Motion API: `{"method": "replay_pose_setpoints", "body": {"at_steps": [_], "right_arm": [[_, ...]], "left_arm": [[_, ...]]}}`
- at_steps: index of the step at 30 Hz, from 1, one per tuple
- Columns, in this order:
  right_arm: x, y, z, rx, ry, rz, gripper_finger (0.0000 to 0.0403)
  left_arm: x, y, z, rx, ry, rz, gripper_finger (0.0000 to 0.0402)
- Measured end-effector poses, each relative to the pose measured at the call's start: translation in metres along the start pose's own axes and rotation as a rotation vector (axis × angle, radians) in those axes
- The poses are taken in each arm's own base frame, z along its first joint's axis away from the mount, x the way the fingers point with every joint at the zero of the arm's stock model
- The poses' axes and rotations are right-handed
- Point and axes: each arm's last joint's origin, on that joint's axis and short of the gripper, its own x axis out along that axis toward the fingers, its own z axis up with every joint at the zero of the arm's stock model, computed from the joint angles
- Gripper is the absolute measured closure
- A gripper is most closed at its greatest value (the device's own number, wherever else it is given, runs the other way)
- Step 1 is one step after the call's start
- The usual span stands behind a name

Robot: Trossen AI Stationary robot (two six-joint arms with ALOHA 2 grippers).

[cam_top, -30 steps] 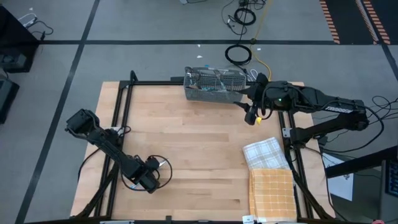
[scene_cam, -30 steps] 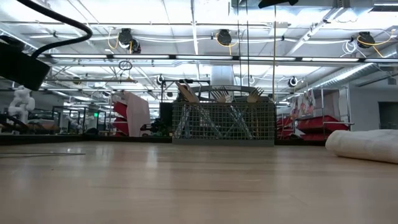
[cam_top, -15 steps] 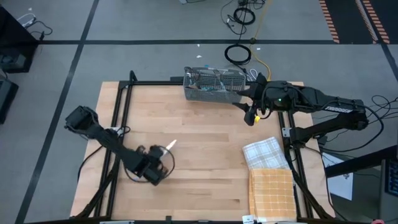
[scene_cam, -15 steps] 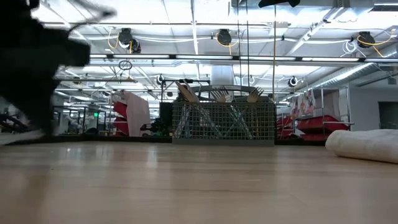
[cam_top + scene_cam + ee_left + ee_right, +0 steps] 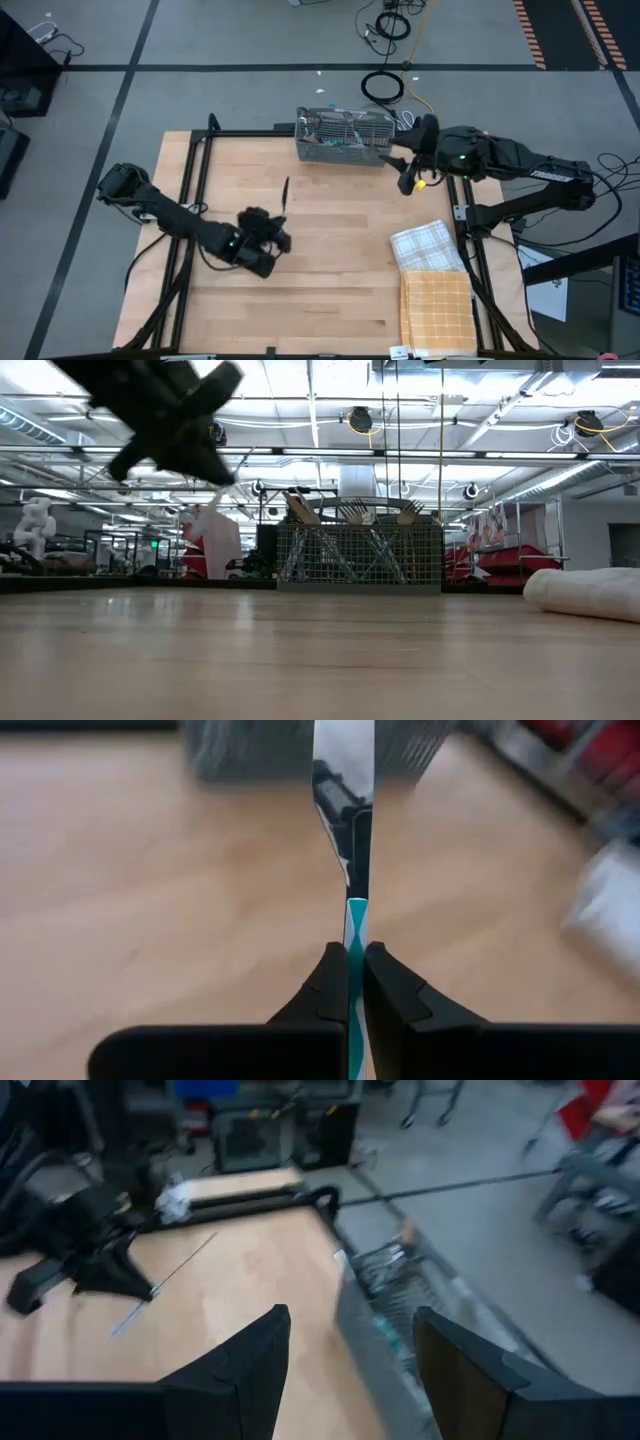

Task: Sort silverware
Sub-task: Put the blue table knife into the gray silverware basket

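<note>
The left gripper (image 5: 281, 222) sits over the middle-left of the wooden table (image 5: 330, 300), its fingers (image 5: 335, 982) pinched tight on the blue patterned handle of a knife (image 5: 345, 800). The shiny blade sticks out ahead of the gripper, pointing toward the far edge of the table, and from overhead it reads as a thin dark sliver (image 5: 285, 190) lifted off the wood. From table height the left arm shows as a dark blurred shape high at the left.

At the far edge stands the wire-mesh caddy (image 5: 344, 138), with the rest of the silverware (image 5: 350, 512) standing upright inside it (handles and heads poke above the rim, though I cannot tell which pieces sit in which compartment).

The right gripper (image 5: 404, 172) hangs just beside the caddy's right end, its two fingers (image 5: 240, 1370) spread wide with nothing between them.

Near the table's right edge lie two folded cloths, a white checked one (image 5: 425, 246) and an orange checked one (image 5: 436, 310), touching each other.
</note>
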Motion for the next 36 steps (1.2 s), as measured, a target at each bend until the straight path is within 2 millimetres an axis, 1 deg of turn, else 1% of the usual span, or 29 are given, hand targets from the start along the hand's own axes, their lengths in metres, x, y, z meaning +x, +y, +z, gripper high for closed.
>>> {"method": "replay_pose_setpoints", "body": {"at_steps": [2, 4, 7, 9, 11, 15, 17, 19, 21, 23, 26, 30, 32, 36], "right_arm": [[-0.007, -0.004, 0.002, 0.005, -0.037, -0.041, 0.0204], [-0.016, -0.008, 0.004, 0.004, -0.068, -0.08, 0.0204], [-0.029, -0.013, 0.005, 0.014, -0.1, -0.088, 0.0204], [-0.035, -0.015, 0.005, 0.02, -0.115, -0.086, 0.0204], [-0.04, -0.017, 0.005, 0.034, -0.131, -0.084, 0.0204], [-0.045, -0.019, 0.005, 0.052, -0.142, -0.079, 0.0204], [-0.045, -0.019, 0.005, 0.056, -0.145, -0.078, 0.0204], [-0.045, -0.019, 0.005, 0.057, -0.142, -0.075, 0.0204], [-0.045, -0.019, 0.005, 0.054, -0.136, -0.07, 0.0204], [-0.045, -0.019, 0.004, 0.052, -0.131, -0.068, 0.0204], [-0.045, -0.019, 0.004, 0.052, -0.131, -0.067, 0.0204], [-0.045, -0.019, 0.004, 0.052, -0.131, -0.068, 0.0204], [-0.045, -0.019, 0.004, 0.052, -0.131, -0.068, 0.0204], [-0.044, -0.019, 0.003, 0.064, -0.122, -0.067, 0.0204]], "left_arm": [[0.008, -0.009, 0.013, -0.01, -0.09, -0.032, 0.039], [0.018, -0.021, 0.03, 0.008, -0.178, -0.073, 0.039], [0.033, -0.033, 0.061, 0.103, -0.289, -0.125, 0.039], [0.042, -0.037, 0.085, 0.118, -0.378, -0.15, 0.039], [0.051, -0.034, 0.11, 0.116, -0.474, -0.14, 0.039], [0.071, -0.017, 0.155, 0.1, -0.628, -0.121, 0.039], [0.082, -0.007, 0.174, 0.1, -0.698, -0.146, 0.039], [0.095, 0.004, 0.188, 0.107, -0.751, -0.162, 0.039], [0.107, 0.013, 0.194, 0.108, -0.779, -0.142, 0.039], [0.12, 0.02, 0.197, 0.102, -0.789, -0.112, 0.039], [0.141, 0.025, 0.199, 0.103, -0.797, -0.09, 0.039], [0.168, 0.016, 0.201, 0.147, -0.789, -0.105, 0.039], [0.18, 0.012, 0.198, 0.183, -0.775, -0.093, 0.039], [0.196, 0.006, 0.195, 0.193, -0.763, -0.087, 0.039]]}}
